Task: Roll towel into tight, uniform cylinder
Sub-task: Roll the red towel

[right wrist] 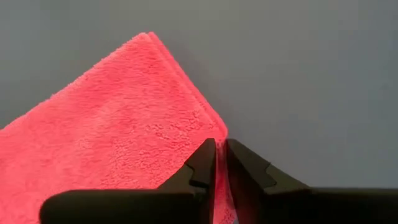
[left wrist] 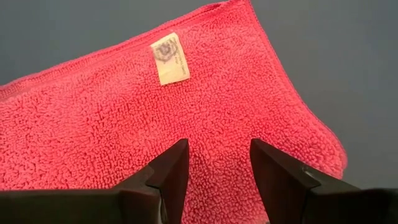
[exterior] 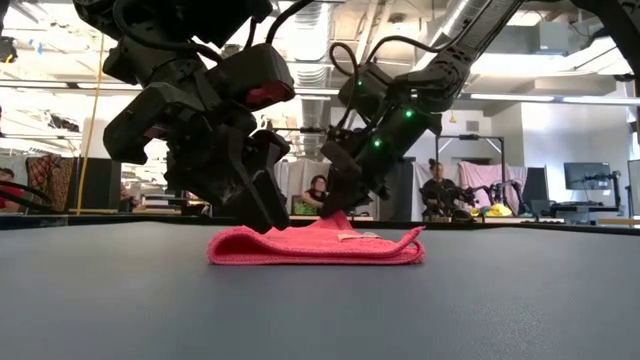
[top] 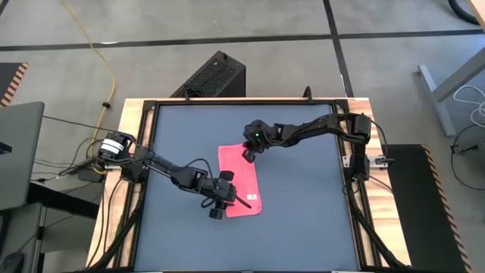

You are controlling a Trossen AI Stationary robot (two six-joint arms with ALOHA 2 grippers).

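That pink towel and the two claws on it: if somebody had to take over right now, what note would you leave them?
Left claw: open, fingers resting on the towel at its near end, close to the white tag.
Right claw: pinched shut on the towel's edge at the far end, lifting that edge slightly, as the low view shows.
Towel: lies folded flat, as a long strip, near the middle of the dark grey table.
Done: towel folded flat, both claws in place.
Left: no roll is formed yet; the whole rolling into a tight, even cylinder remains.
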